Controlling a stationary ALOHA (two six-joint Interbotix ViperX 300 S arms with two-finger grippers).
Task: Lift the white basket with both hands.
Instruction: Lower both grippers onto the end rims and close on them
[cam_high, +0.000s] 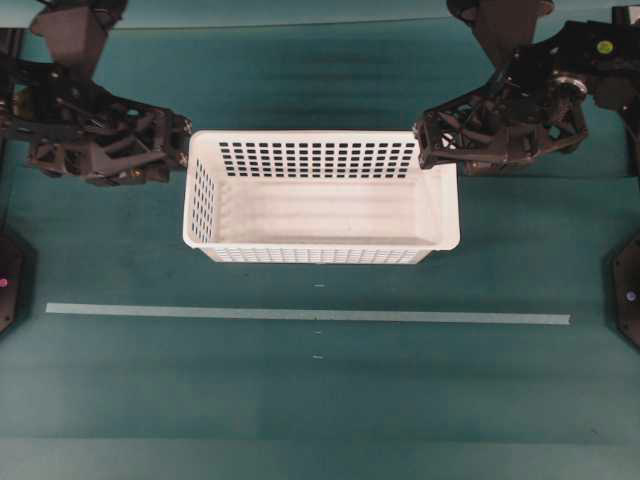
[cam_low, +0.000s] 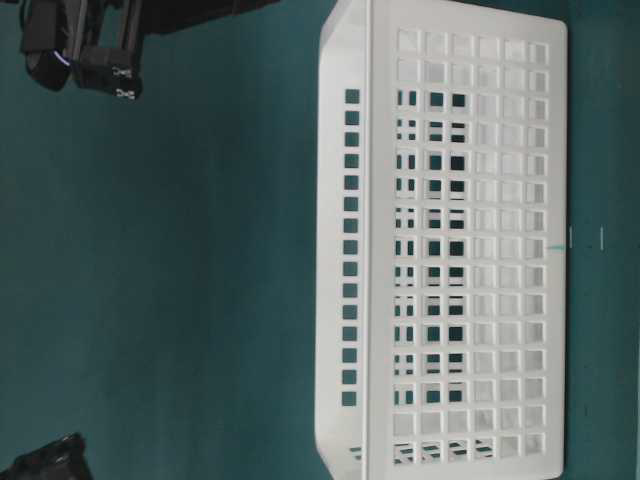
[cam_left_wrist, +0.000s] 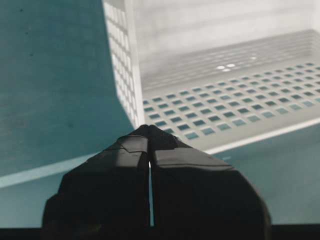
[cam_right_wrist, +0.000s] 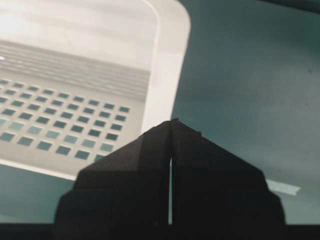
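White basket (cam_high: 320, 215) long axis runs left-right; left gripper (cam_high: 183, 150) at far-left corner, right gripper (cam_high: 424, 140) at far-right corner, both pressed together, gripping nothing.

Dim, soft wrist views; mild glare

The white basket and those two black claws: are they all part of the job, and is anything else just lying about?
Part of the job:
white basket
left claw, shut
right claw, shut

Just there:
pale tape strip
green table cover
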